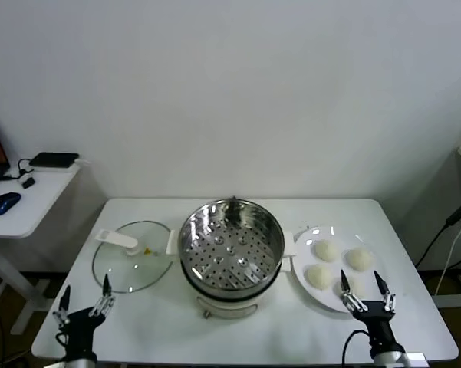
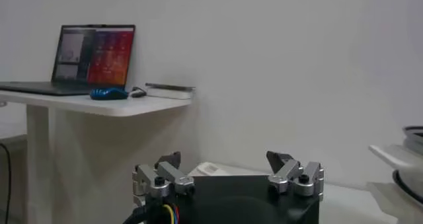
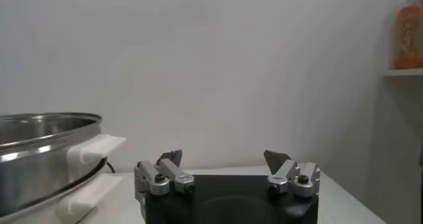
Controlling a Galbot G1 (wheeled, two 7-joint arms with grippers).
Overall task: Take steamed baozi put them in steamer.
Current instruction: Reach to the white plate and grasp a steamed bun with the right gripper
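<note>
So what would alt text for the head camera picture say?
An empty steel steamer sits mid-table, four baozi on a white plate beside it, glass lid opposite. The left gripper and right gripper wait open at the near edge.

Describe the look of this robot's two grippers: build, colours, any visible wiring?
Both the left gripper and right gripper match: a black boxy body carrying two silver metal linkage fingers with dark pointed tips. Coloured wires show at the left one's base in its wrist view; a black cable loops beside the right wrist.

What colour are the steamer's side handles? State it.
White, on the shiny steel steamer; clearest in the right wrist view.
</note>
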